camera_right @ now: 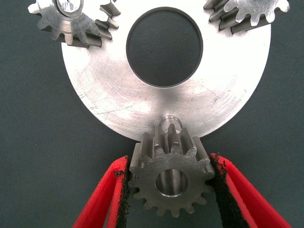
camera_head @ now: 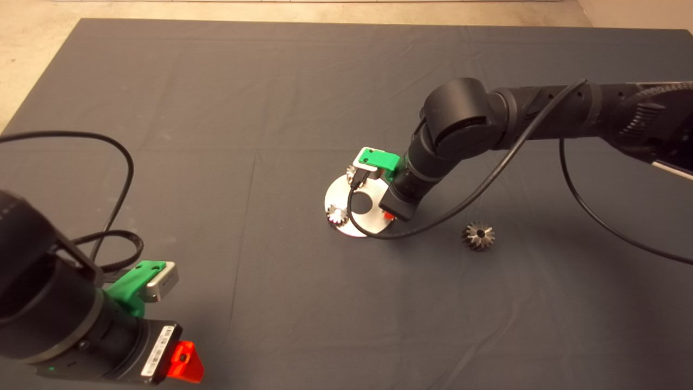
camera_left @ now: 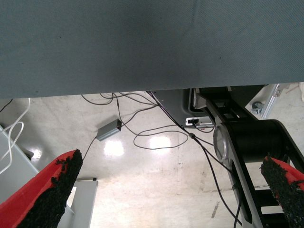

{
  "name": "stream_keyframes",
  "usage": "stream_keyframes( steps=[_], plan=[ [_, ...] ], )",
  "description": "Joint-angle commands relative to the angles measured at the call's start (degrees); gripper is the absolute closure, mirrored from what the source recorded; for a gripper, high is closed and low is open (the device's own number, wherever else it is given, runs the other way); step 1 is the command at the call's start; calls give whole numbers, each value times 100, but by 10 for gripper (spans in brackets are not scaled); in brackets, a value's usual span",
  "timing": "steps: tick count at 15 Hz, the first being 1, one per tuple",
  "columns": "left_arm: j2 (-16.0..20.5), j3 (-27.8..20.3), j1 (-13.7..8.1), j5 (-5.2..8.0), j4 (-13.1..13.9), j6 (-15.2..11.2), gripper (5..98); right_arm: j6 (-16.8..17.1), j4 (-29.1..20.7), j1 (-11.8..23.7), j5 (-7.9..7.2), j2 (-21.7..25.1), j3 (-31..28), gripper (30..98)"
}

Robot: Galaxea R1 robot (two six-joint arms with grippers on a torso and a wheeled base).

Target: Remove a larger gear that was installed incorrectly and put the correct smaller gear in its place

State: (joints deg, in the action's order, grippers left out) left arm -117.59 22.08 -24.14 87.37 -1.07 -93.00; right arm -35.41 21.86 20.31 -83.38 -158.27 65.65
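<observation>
My right gripper is shut on the smaller gear, a dark grey spur gear pinched between both red fingers. It is held at the near rim of a silvery round plate, right by a short pin. In the head view the right gripper points down at the plate in mid-mat. The larger gear, with flared teeth, lies alone on the mat to the plate's right. My left gripper is parked at the lower left, open.
Two lighter silvery gears sit on the plate around its centre hole; the head view shows them too. A black cable hangs from the right arm over the mat. The left wrist view shows floor and cables.
</observation>
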Motion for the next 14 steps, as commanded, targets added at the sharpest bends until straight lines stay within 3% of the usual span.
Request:
stream_keyframes(
  steps=[1,14],
  plan=[
    [21,-91,-30,763,2,-43,61,17,190,158,24,-16,43,881],
    [21,-91,-30,763,2,-43,61,8,187,167,33,-139,140,882]
  ],
)
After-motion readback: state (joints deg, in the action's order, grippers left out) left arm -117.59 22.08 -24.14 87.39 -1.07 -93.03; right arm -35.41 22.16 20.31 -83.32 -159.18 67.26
